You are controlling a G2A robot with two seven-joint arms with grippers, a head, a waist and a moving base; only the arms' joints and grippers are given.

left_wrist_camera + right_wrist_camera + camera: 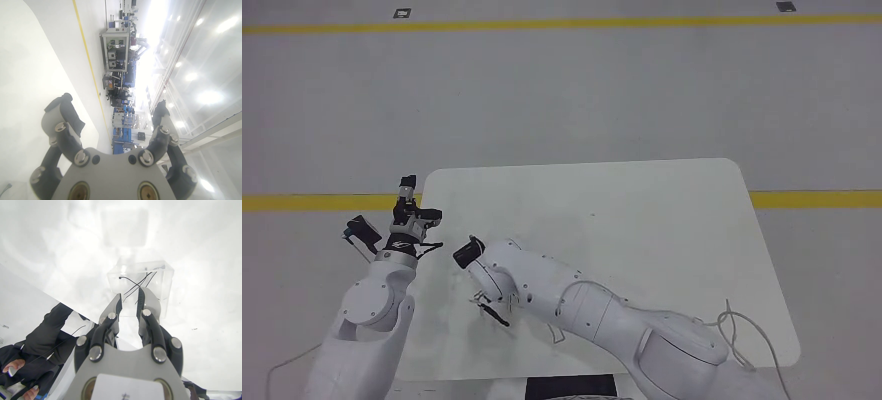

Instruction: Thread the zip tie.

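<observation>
Zip ties [139, 281], thin and black, lie crossed over one another inside a clear box [166, 291] on the white table [198, 256], toward its left side. The right gripper [130, 299] hangs just above the box's opening, jaws parted by a narrow gap with nothing between them. The ties' tails run up to just beyond its fingertips [140, 298]. The step in hand appears to be picking out a single tie. Doing it well likely means lowering straight into the box clear of its walls and choosing a strand that lies on top. The claw should then close across that strand near one end, so that head and tail stay free for threading. Catching two crossed strands at once is the risk. The left gripper [113, 103] hangs at the table's left edge, spread wide and empty, pointing out across the floor's yellow line [90, 62].
</observation>
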